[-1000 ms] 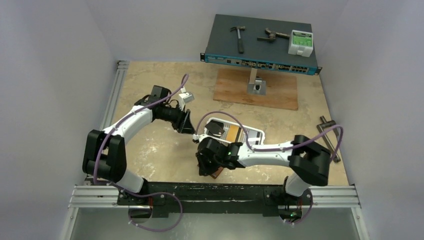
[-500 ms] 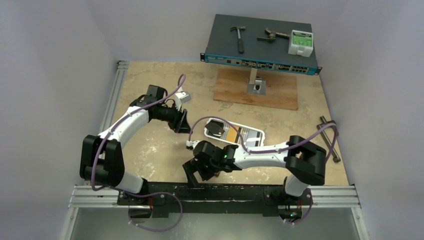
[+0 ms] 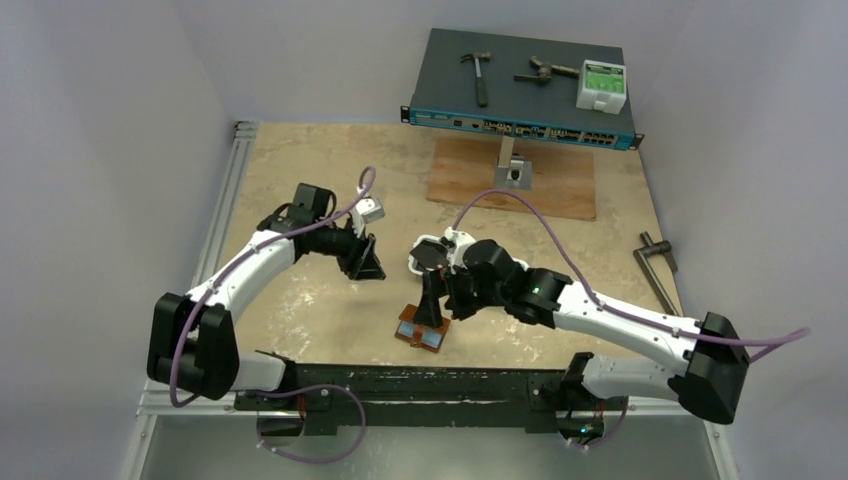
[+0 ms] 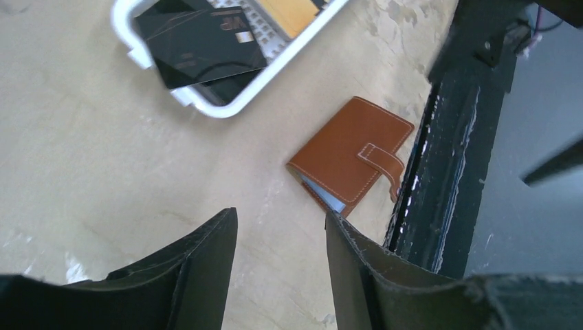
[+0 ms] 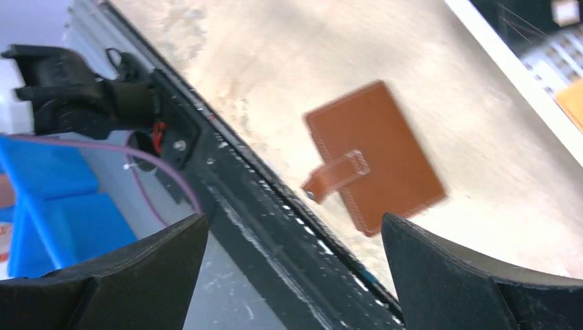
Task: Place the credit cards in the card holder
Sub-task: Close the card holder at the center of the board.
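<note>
Looking across the table (image 3: 300, 310), the largest change is in the right arm: a second ago it lay folded low at the near edge with its jaws pinched shut at the card holder. It has since released, risen and swung inward, so the right gripper (image 3: 436, 300) now hangs well above the card holder (image 3: 420, 333), on its far side. The left arm has shifted only slightly; the left gripper (image 3: 366, 262) is held left of the white tray (image 4: 221, 110), well apart from the holder. The card holder lies flat and folded shut near the near edge, just beside the black frame rail (image 4: 419, 199), free of both grippers. This reads as a completed set-down, not a completed task. A black card (image 4: 199, 45) and an orange-yellow card (image 4: 295, 10) are in the tray, while a bluish edge at the holder's open side suggests one card is already loaded. The holder would probably need reopening before the next insertion. Its snap tab (image 4: 381, 161) crosses the cover with its end projecting past the edge; whether it is fastened cannot be told. Right gripper: jaws spread to full width, nothing between them, touching nothing. Left gripper: jaws partly open, empty, clear of the table surface.
</note>
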### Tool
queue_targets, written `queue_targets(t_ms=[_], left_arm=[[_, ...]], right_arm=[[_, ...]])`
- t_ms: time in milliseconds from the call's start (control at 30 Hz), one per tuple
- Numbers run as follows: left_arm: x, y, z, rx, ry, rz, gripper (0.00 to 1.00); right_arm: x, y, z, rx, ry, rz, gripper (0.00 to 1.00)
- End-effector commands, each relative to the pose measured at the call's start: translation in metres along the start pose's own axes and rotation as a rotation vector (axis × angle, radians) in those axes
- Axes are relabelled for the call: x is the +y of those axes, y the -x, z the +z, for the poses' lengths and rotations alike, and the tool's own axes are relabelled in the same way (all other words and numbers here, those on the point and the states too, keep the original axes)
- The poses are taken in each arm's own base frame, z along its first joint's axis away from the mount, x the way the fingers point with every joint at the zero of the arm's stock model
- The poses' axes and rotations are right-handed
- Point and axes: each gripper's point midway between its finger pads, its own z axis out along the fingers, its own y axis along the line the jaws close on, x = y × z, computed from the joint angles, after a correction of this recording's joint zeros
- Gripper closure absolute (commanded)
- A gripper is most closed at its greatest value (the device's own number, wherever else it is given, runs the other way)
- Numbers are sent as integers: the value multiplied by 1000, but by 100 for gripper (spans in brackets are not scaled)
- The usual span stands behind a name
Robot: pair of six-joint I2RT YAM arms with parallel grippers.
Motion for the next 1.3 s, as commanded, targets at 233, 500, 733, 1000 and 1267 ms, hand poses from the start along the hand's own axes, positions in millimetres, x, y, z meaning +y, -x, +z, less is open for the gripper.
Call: queue_targets(t_ms=[233,500,733,1000,1267], left_arm=[[-32,-1,42,82,29,444,53],[-38,-10,51,113,64,552,53],[-41,-26,79,227,122,796,54],[-52,-51,97,326,76,976,58],[-56,-97,112,444,14,1240,63]], right_arm=[[-91,-42,33,-23,-233,213,13],[-88,-60,49,30,-260,203,20],[-88,-75,37,56,-259,204,21],[-79,-67,-15,-82,-195,333,26],[-90,-56,-5,-191,-162,497,22]])
